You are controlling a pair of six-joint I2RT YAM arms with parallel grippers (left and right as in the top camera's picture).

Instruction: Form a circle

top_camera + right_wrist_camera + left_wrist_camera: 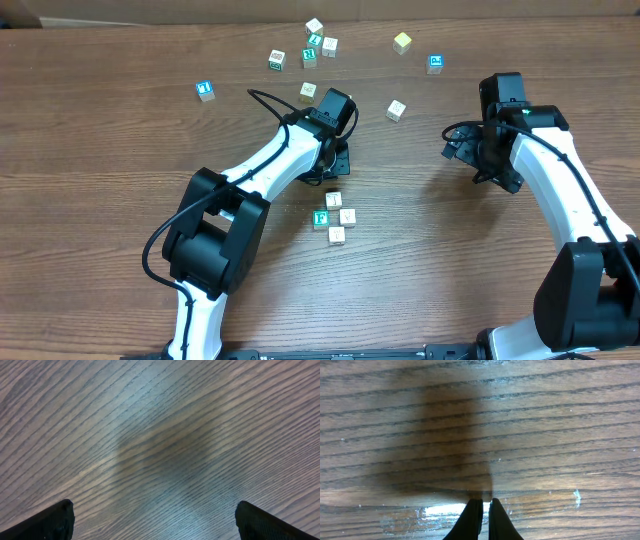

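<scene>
Plainly, left fingers (472, 520) clenched empty, right fingers (50, 522) spread wide — letters on the cubes (347, 216) unreadable.

Lit brightly and evenly from above in the overhead view, with soft, short shadows beside both arms on the bench (100, 150); sharp edge to edge. From the left wrist, dimmer: broad fuzzy dark shadow mid-bench, white glare just ahead of the left gripper (485, 501). From the right wrist, cool bluish cast, faint brown shadow centrally, right gripper (154, 510) fingers black and soft-edged.
</scene>
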